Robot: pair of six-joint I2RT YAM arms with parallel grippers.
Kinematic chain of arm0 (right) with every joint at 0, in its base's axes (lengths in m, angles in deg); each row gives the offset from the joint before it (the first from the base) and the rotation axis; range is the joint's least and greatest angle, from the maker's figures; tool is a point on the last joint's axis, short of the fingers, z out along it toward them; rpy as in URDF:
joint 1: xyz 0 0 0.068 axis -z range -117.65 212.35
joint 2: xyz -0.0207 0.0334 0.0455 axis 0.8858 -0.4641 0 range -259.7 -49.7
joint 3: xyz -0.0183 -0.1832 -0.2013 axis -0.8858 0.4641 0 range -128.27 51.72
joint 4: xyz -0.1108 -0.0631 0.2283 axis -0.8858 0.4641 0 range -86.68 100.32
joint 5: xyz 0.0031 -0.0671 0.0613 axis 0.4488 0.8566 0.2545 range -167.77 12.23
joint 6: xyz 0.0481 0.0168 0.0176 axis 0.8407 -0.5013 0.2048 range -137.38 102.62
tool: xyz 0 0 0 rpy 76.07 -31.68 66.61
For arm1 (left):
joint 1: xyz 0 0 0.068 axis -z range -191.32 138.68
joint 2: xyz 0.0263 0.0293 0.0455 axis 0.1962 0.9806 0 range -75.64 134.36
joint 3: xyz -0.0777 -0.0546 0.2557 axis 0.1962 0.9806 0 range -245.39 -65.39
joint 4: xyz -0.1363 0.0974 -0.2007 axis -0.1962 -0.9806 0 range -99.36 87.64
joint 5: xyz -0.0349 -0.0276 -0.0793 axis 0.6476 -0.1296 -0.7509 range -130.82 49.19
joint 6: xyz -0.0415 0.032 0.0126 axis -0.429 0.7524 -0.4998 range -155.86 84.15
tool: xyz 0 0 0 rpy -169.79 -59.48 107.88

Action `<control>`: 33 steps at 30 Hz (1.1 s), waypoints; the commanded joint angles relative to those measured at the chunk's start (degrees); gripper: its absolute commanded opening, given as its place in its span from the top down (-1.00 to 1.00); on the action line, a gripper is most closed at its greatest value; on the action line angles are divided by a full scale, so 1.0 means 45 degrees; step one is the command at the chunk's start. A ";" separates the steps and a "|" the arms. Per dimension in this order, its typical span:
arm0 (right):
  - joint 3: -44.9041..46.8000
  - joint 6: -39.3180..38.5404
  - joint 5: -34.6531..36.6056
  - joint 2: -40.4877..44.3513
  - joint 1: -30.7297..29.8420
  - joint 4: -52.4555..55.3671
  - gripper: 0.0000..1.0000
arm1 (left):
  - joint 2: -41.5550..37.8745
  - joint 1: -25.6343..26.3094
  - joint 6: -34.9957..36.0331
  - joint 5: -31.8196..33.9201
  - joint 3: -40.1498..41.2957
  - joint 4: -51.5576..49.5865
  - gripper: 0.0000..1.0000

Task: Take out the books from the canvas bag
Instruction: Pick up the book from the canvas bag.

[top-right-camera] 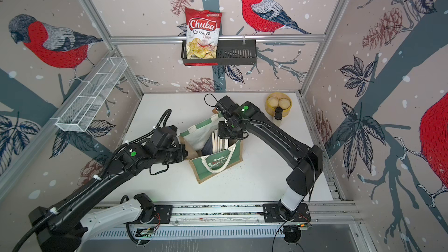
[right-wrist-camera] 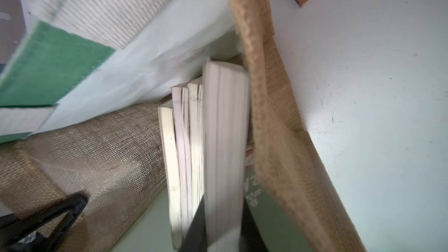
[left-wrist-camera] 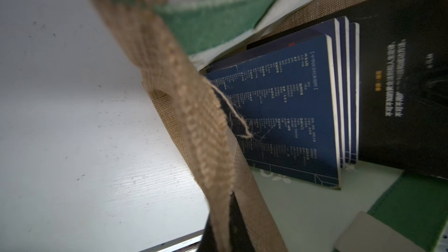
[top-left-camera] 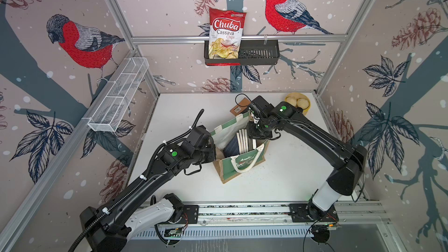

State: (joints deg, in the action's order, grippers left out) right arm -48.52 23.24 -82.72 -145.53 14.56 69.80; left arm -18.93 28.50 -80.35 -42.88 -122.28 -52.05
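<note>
One bag (top-left-camera: 228, 173) stands mid-frame in both top views, holding five books (left-wrist-camera: 286, 107): four navy, plus one black book (left-wrist-camera: 400, 81). A sixth book (top-left-camera: 238, 109) lies on the table (top-left-camera: 291, 178) just above it. The left claw (left-wrist-camera: 223, 233) clenches the bag's jute rim. The right claw (right-wrist-camera: 223, 229) grasps the thick book (right-wrist-camera: 225, 129).

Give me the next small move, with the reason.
Probably lift the right gripper straight up: its fingers grip the thick book standing in the canvas bag, and the left gripper pinches the bag's jute rim, steadying it.
</note>
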 commanded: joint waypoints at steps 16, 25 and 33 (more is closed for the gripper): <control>-0.3612 -0.0511 -0.0809 -0.0047 0.0069 -0.0022 0.88 | -0.1477 -0.1640 0.0427 0.1549 -0.0146 -0.1887 1.00; -0.4522 0.0105 -0.2439 0.1392 0.2903 -0.0932 0.88 | -0.1801 -0.1792 0.0394 0.1338 0.0413 -0.1724 1.00; 0.0000 0.0419 -0.3395 0.4243 0.5888 -0.3120 0.88 | -0.1762 -0.1797 0.0377 0.1788 0.0100 -0.2049 1.00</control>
State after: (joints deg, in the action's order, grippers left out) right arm -53.72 23.61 -94.79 -129.62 38.80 62.92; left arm -26.78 20.61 -78.71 -37.70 -120.86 -59.59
